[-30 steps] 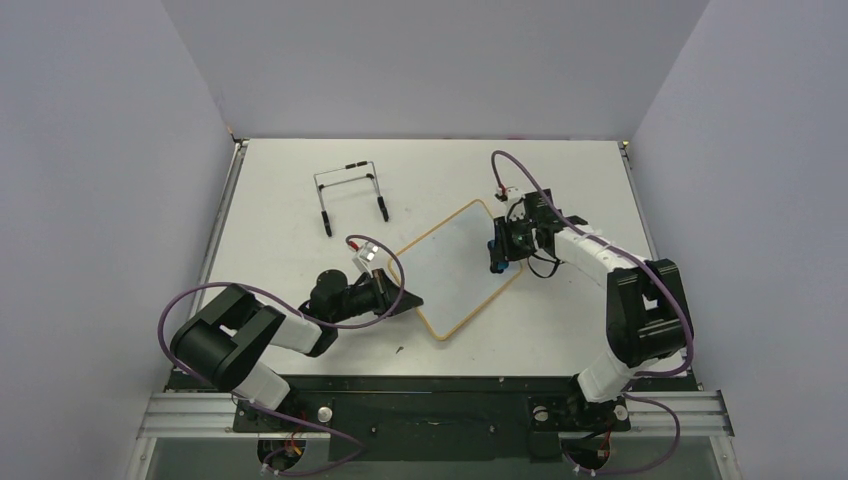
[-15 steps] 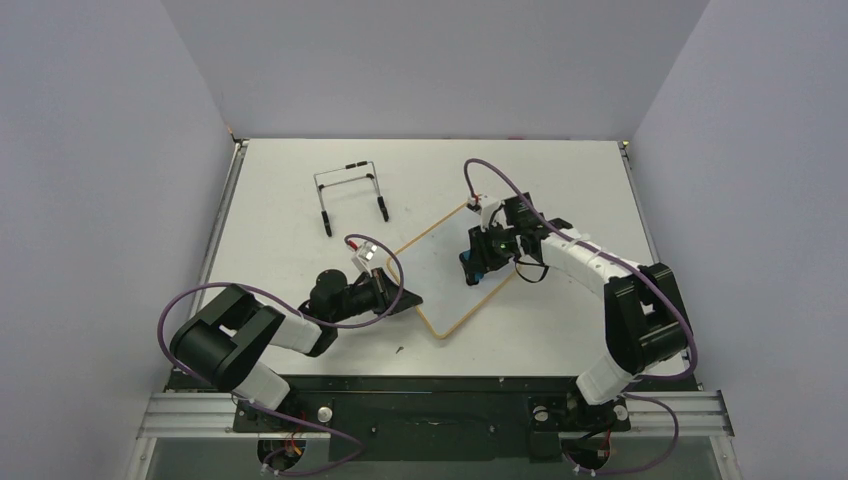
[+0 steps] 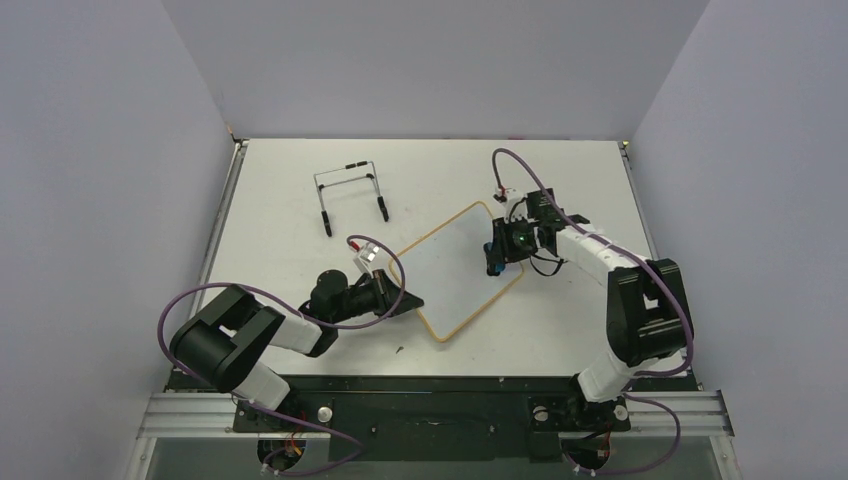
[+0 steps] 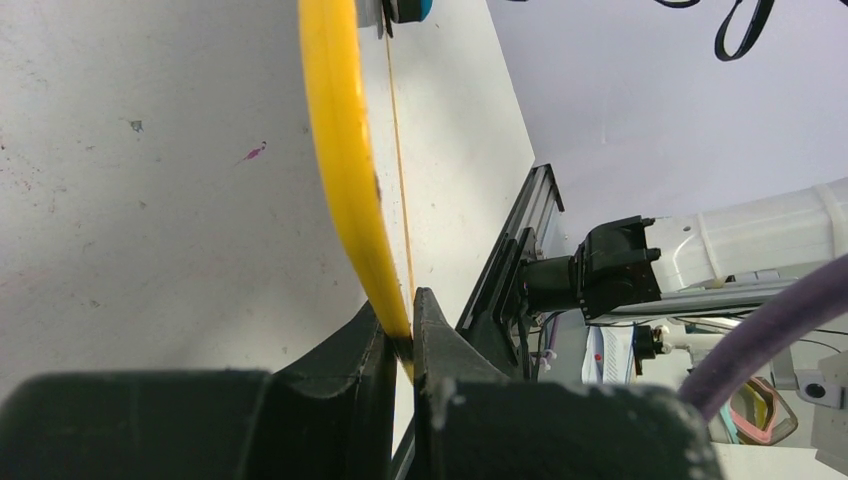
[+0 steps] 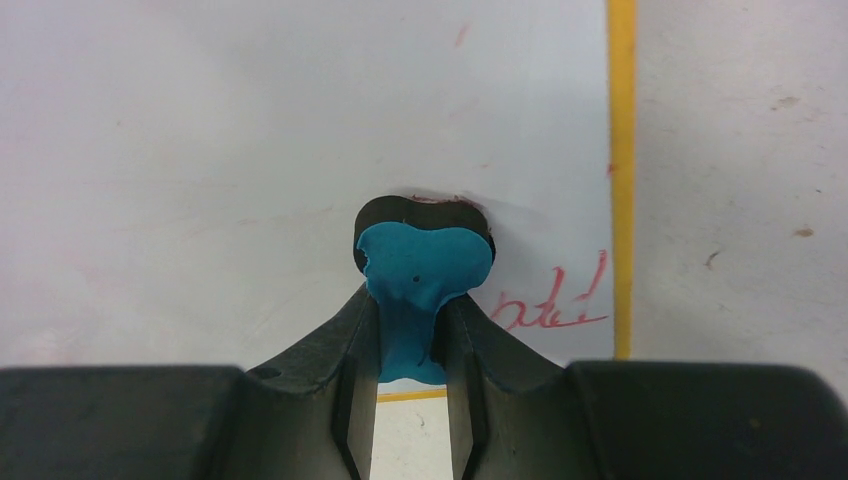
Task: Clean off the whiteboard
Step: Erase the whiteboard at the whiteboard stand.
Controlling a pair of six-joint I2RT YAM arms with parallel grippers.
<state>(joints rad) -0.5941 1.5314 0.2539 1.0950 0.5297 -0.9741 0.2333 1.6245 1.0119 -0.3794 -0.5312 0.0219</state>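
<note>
The left gripper (image 3: 409,300) is clenching its jaws on the near edge of the flat white gold-framed whiteboard (image 3: 455,268) lying mid-tabletop (image 3: 560,335), while farther out the right gripper (image 3: 495,262) is grasping a small blue eraser (image 5: 422,262) in its jaws against the board's red-marked surface.

1 black wire stand (image 3: 383,208), lying flat, far left on the white surface (image 3: 290,250). 1 blue eraser (image 5: 420,270) with dark pad, right of centre.
</note>
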